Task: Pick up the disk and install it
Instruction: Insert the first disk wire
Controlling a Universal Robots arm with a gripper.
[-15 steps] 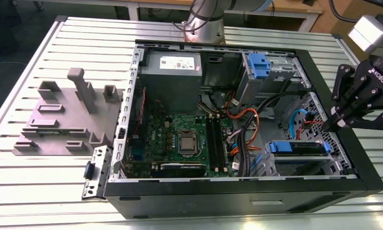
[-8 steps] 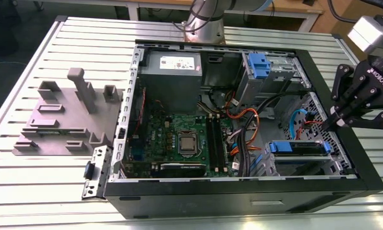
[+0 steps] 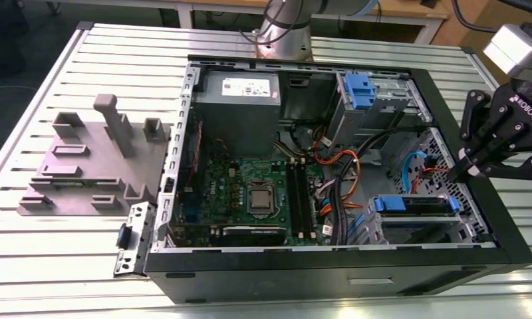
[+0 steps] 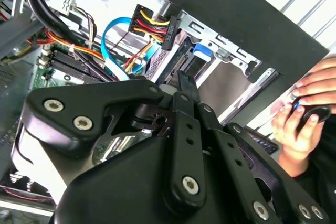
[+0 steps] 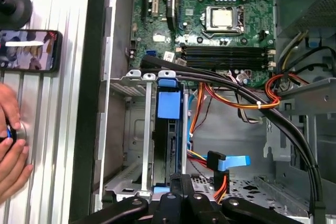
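Here, hand (image 3: 467, 175) closed, empty, just beside the disk (image 3: 414, 205).

Open computer case (image 3: 337, 274), grey fixture block (image 3: 80, 174), phone (image 5: 29, 51) on slatted table (image 3: 53, 266)

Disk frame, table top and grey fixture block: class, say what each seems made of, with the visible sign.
Disk frame: probably plastic; uniform bright blue, soft sheen. Table top: likely aluminium; pale silver ribbed slats with streaky glare. Grey fixture block: matt even grey, perhaps plastic or painted metal; cannot tell.
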